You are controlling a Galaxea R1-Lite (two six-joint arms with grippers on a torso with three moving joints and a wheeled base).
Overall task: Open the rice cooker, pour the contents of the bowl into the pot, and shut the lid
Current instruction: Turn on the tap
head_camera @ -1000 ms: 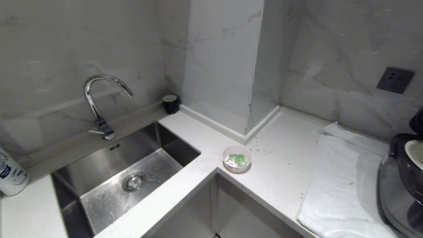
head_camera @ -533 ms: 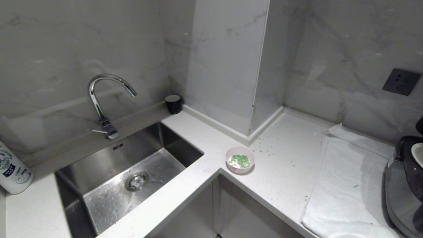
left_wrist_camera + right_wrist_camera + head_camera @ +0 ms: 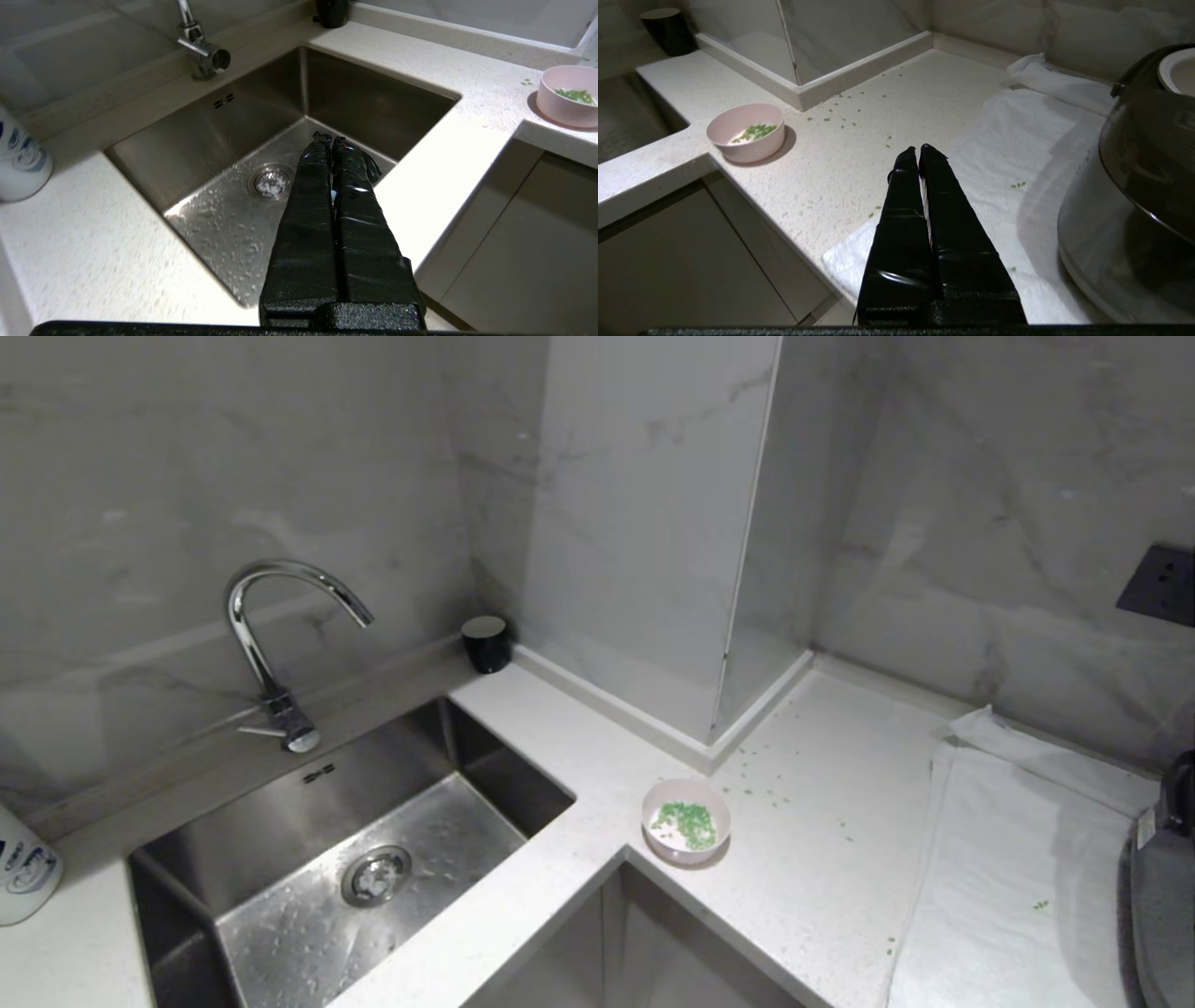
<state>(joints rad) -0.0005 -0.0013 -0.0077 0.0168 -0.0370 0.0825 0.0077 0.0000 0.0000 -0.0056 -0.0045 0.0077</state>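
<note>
Bowl [image 3: 686, 821] — small, round, pale pink, green contents [image 3: 689, 822] inside

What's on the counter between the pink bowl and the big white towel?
In the head view, only small green bits scattered on the white counter lie between the bowl and the towel.

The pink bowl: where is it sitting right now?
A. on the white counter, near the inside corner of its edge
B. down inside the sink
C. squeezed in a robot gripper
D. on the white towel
A. The pink bowl stands on the white counter by the corner of the edge, apart from the sink and the towel, and both wrist views show shut, empty grippers.
</note>
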